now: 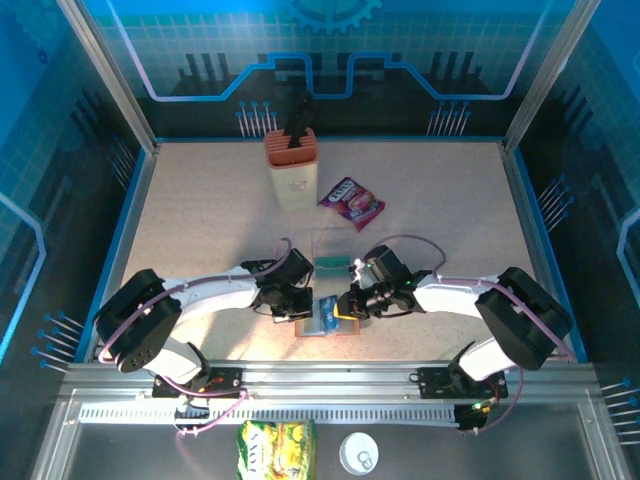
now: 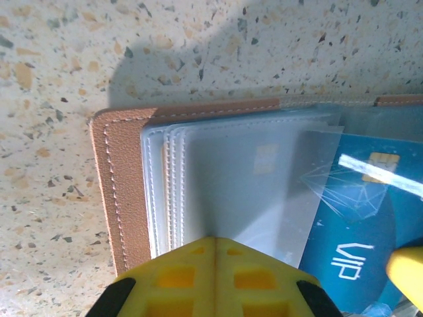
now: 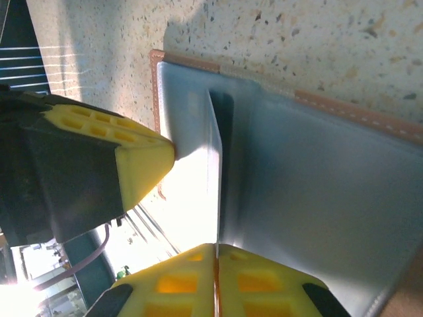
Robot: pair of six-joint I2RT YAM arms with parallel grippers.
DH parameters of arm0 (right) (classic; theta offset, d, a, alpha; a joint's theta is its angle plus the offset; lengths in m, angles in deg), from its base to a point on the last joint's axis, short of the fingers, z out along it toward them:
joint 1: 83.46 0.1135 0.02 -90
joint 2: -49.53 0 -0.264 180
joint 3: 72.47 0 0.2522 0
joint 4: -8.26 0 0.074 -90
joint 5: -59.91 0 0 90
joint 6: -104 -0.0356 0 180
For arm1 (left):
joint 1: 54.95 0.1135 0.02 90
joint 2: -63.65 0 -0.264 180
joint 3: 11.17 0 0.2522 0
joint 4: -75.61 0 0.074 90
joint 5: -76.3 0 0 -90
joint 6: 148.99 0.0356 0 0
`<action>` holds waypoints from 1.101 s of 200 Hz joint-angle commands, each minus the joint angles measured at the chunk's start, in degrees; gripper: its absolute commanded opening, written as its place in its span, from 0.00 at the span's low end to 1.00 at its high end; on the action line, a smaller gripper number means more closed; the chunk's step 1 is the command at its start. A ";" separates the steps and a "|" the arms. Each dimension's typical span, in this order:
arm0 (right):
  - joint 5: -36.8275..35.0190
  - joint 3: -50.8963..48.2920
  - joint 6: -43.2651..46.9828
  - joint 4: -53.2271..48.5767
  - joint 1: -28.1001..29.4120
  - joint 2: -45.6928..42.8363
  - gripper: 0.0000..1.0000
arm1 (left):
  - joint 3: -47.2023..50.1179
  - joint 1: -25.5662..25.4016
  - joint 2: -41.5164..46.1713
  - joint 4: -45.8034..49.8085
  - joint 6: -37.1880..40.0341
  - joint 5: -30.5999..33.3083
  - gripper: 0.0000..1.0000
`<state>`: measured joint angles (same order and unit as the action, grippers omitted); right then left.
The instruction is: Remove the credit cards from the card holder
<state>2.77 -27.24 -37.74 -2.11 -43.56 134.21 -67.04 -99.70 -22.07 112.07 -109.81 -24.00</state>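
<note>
Beige speckled table (image 1: 200, 220); salmon-brown card holder (image 2: 115, 185) laid open at near edge. Left gripper (image 2: 215, 246) pressed together, tips on clear sleeves (image 2: 231, 178). Right gripper (image 3: 215, 249) pinched on upright sleeve leaf (image 3: 215, 165). Blue VIP card (image 2: 357, 231), part under sleeve, judged light, stiff, slick; best taken by exposed edge.

Right of my left gripper (image 2: 215, 251) the blue card (image 2: 360, 231) runs off the picture's edge, partly under a cloudy sleeve (image 2: 238, 178). In my right gripper (image 3: 215, 254) a thin sheet (image 3: 215, 165) stands edge-on — card or sleeve, I cannot tell. Overhead, both grippers hide part of the wallet (image 1: 350, 330).
</note>
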 commanded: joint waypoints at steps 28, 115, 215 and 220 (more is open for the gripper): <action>-3.22 3.09 5.39 -11.82 -1.14 -5.68 0.08 | -1.51 -0.34 2.88 6.02 1.24 1.32 0.00; -12.48 18.31 28.68 -36.31 -2.37 -7.79 0.04 | -5.32 0.30 10.28 10.38 3.00 5.65 0.07; -30.14 46.80 89.73 -62.82 -2.48 12.56 0.00 | -1.10 1.41 18.37 11.11 3.27 5.10 0.13; -30.07 48.48 91.00 -63.86 -2.82 13.42 0.00 | -1.05 1.34 18.69 11.34 3.25 5.24 0.12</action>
<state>-21.44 15.14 36.29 -55.31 -45.35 143.89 -69.18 -98.91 -5.41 121.03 -107.89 -19.48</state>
